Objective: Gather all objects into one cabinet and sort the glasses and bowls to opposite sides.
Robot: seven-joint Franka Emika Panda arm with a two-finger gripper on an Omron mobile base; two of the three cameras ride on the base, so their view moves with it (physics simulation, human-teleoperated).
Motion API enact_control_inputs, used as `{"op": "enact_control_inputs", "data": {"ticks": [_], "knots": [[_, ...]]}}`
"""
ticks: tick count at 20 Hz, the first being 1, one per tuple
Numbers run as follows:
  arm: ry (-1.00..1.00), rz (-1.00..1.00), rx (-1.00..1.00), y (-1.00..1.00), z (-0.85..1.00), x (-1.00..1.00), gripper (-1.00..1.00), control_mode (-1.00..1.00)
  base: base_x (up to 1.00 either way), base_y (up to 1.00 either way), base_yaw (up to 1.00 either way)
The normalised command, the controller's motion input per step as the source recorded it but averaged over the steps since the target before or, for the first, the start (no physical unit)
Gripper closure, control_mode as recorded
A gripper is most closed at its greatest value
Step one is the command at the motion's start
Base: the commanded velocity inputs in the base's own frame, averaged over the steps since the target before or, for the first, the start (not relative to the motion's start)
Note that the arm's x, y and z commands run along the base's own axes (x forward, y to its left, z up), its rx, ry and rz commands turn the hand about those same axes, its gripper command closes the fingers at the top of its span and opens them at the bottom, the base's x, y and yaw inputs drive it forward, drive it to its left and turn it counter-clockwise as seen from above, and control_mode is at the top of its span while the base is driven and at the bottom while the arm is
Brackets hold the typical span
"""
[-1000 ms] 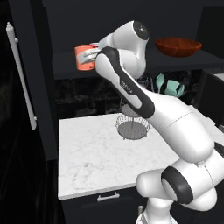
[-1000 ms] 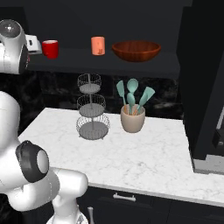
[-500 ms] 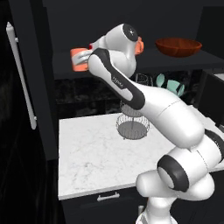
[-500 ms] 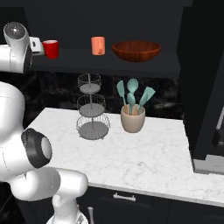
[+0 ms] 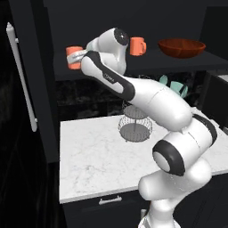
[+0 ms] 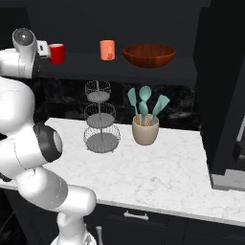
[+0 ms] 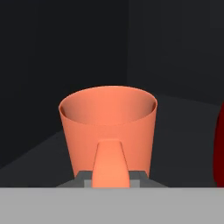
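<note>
The hand is clamped on the handle of a salmon-orange cup, holding it upright at the left end of the dark cabinet shelf. In the hand view, the cup faces the hand with its handle between the fingers. A second salmon-orange cup, a red mug and the reddish-brown bowl stand on the same shelf. The wire basket stand rests on the marble surface below.
</note>
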Motion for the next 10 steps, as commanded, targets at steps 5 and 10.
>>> {"op": "enact_control_inputs", "data": {"ticks": [5,10], "knots": [[0.00,-0.03,0.00,0.34,0.00,0.47,1.00,-1.00,0.00,0.00,0.00],[0.00,-0.02,0.00,0.17,0.00,0.42,1.00,-1.00,0.00,0.00,0.00]]}}
